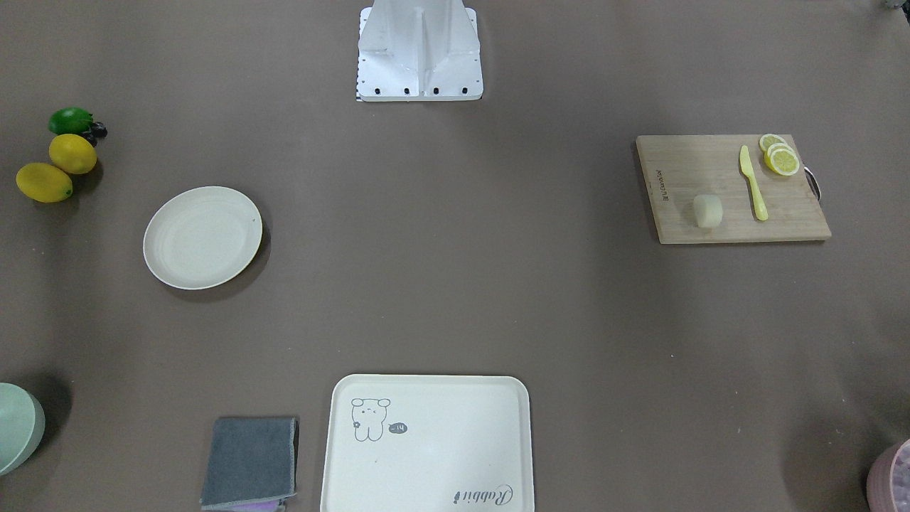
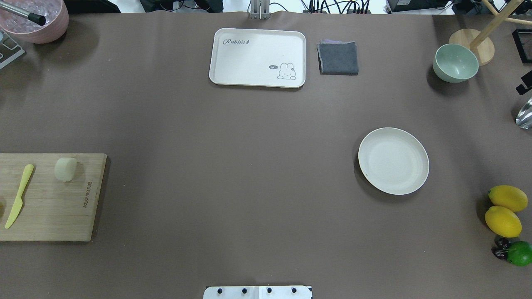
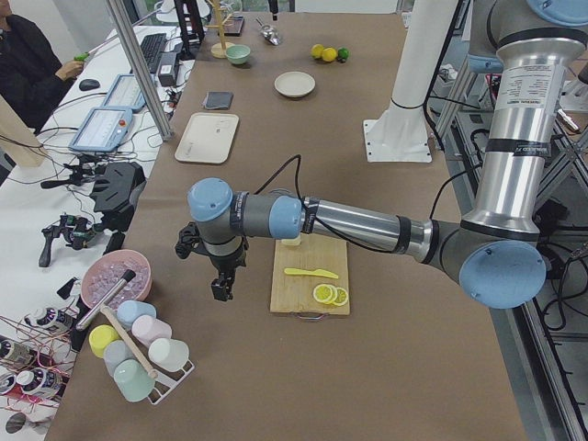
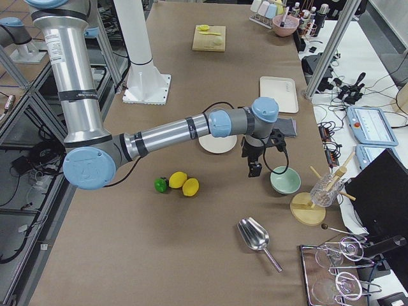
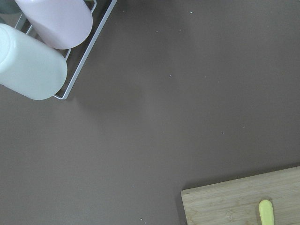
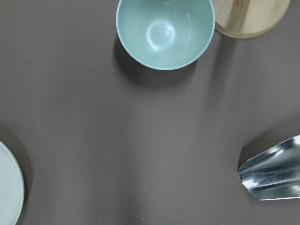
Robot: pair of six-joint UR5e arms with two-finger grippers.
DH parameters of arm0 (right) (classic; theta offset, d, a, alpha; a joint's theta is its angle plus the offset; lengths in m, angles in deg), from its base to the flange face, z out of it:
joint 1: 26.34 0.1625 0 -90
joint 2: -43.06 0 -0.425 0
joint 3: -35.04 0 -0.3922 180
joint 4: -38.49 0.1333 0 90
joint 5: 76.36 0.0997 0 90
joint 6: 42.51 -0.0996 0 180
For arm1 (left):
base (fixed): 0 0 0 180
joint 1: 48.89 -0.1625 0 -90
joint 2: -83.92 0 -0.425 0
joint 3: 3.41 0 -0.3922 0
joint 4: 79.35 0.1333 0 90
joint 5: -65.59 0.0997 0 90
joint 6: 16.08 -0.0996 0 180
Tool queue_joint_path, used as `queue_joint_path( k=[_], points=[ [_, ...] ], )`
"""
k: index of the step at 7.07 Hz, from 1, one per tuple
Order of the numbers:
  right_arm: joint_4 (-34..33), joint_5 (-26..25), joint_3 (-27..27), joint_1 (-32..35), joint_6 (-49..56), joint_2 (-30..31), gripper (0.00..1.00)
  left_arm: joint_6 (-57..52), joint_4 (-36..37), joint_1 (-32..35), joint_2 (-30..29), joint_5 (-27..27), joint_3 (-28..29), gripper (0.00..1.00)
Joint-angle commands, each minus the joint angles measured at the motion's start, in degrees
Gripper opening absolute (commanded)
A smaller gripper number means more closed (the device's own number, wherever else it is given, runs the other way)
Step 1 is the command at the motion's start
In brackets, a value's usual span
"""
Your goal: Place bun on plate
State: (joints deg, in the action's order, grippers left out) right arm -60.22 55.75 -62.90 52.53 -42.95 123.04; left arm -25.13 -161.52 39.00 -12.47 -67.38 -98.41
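The bun (image 1: 707, 211) (image 2: 66, 169) is a pale cream lump lying on a wooden cutting board (image 1: 732, 213) (image 2: 54, 216). The round cream plate (image 1: 202, 237) (image 2: 393, 161) sits bare on the table's other half. In the exterior left view my left gripper (image 3: 220, 290) hangs over the table just left of the board, apart from the bun (image 3: 291, 242). In the exterior right view my right gripper (image 4: 254, 169) hovers between the plate (image 4: 213, 145) and a green bowl (image 4: 284, 180). Whether either gripper is open or shut, I cannot tell.
A yellow knife (image 1: 752, 183) and lemon slices (image 1: 780, 158) share the board. A cream tray (image 2: 257, 58), grey cloth (image 2: 338, 58), lemons (image 2: 505, 209), a lime (image 2: 519, 253), a pink bowl (image 2: 35, 18), a cup rack (image 3: 138, 354) and a metal scoop (image 4: 255, 236) ring the table. A person (image 3: 28, 64) sits nearby.
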Motion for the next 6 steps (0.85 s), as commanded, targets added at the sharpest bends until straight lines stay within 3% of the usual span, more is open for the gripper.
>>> queue_joint_path(
  k=[1, 6],
  points=[
    [-0.1, 1.1, 0.9, -0.1, -0.1, -0.6, 1.00, -0.2, 0.1, 0.0, 0.3, 0.5, 0.2, 0.98],
    [0.2, 2.1, 1.3, -0.1, -0.3, -0.6, 1.00, -0.2, 0.1, 0.4, 1.4, 0.7, -0.4, 0.98]
  ],
)
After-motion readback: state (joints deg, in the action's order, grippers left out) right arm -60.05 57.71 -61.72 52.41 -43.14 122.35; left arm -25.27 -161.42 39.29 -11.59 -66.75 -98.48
